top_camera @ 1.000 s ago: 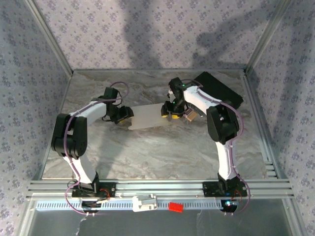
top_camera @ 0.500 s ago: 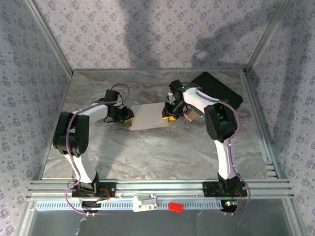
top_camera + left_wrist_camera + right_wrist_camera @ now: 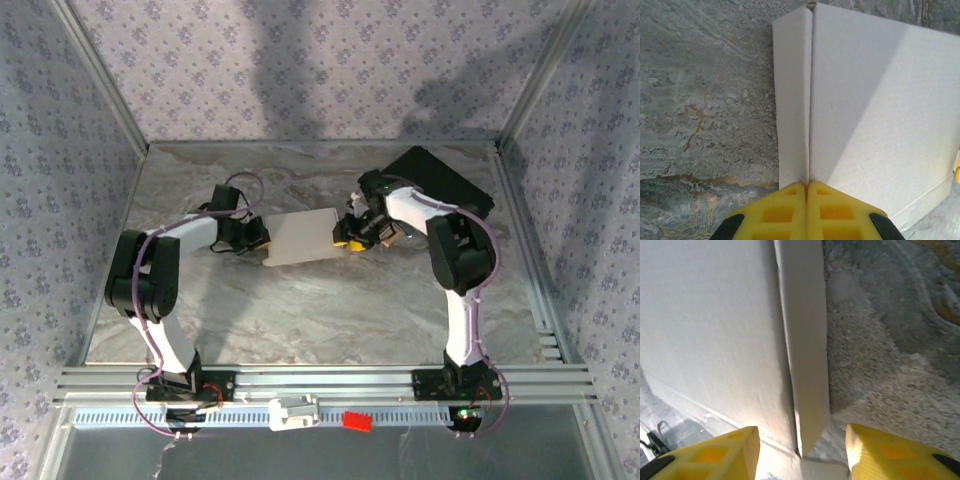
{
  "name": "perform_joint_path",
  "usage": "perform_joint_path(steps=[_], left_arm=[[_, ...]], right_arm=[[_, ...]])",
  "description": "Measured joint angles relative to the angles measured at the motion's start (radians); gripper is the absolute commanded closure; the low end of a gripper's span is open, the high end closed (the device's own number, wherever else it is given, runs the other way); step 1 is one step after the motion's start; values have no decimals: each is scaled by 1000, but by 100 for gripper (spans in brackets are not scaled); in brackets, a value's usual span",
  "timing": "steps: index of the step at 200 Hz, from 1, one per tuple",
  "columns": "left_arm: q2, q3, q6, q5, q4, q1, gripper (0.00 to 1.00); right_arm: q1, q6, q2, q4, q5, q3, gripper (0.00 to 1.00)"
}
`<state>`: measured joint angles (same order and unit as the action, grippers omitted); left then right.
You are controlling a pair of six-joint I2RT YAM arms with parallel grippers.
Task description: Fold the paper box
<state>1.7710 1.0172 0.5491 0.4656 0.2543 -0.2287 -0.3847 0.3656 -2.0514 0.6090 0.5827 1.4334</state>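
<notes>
The paper box [image 3: 300, 238] is a white cardboard sheet lying flat mid-table between both arms. My left gripper [image 3: 258, 238] is at its left edge. In the left wrist view the yellow fingers [image 3: 785, 210] are pressed together on the raised left flap [image 3: 792, 95] of the paper box [image 3: 875, 110], pinching it along the crease. My right gripper [image 3: 346, 240] is at the box's right edge. In the right wrist view it [image 3: 802, 450] stands open, its fingers apart on either side of the upright right flap [image 3: 807, 365], not touching it.
A black rectangular case [image 3: 445, 185] lies at the back right, close behind the right arm. Aluminium rails [image 3: 320, 385] run along the near edge, and patterned walls enclose the marble table [image 3: 300, 310] on three sides.
My left gripper has closed on the box's left flap. My right gripper closed partway, and its arm shifted slightly right.
</notes>
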Motion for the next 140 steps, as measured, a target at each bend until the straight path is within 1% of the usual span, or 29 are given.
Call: perform_joint_path(steps=[14, 33, 60, 98, 140], left_arm=[[-4, -18, -7, 25, -16, 14, 94], [-8, -40, -12, 59, -34, 35, 95], [-10, -55, -16, 92, -46, 58, 95], [-9, -57, -17, 102, -46, 66, 95], [-8, -57, -17, 103, -47, 77, 95]], right_arm=[[26, -8, 9, -45, 47, -30, 46], [47, -17, 9, -109, 99, -43, 42], [39, -16, 9, -185, 176, -43, 40], [31, -16, -18, -229, 253, -43, 39], [10, -15, -53, -232, 271, -43, 39]])
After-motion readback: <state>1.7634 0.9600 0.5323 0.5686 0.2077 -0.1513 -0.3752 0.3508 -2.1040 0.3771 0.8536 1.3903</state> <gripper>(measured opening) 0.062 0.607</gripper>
